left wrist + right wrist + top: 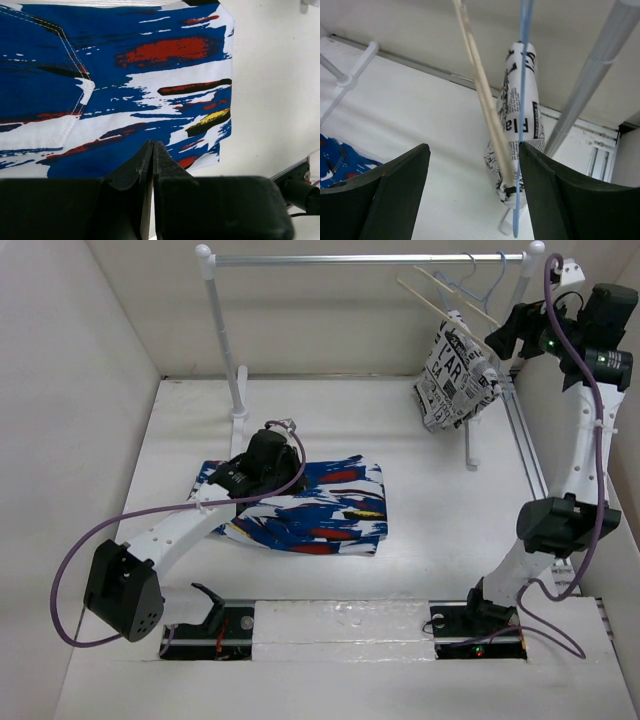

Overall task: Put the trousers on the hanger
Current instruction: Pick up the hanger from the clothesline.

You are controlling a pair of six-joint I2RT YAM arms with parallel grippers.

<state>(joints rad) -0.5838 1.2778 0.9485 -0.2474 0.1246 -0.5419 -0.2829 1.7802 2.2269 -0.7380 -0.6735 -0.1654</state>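
The trousers (pixel 320 505) lie folded flat on the white table, blue and white with red, yellow and black streaks. They fill the left wrist view (pixel 125 75) and show at the lower left of the right wrist view (pixel 337 160). My left gripper (pixel 224 478) is shut (pixel 152 146) just over their left part, with nothing seen between the jaws. The beige hanger (pixel 430 295) hangs on the rail at the back right. My right gripper (pixel 497 340) is open (pixel 472 147) and raised beside it. The hanger's bar (pixel 480 85) runs between the fingers, untouched.
A metal rail (pixel 370 258) on white posts (pixel 225 330) spans the back. A light blue wire hanger (pixel 490 290) carries newsprint-lettered cloth (pixel 455 375) by the beige hanger, its wire (pixel 522 100) at my right finger. Walls close in on both sides.
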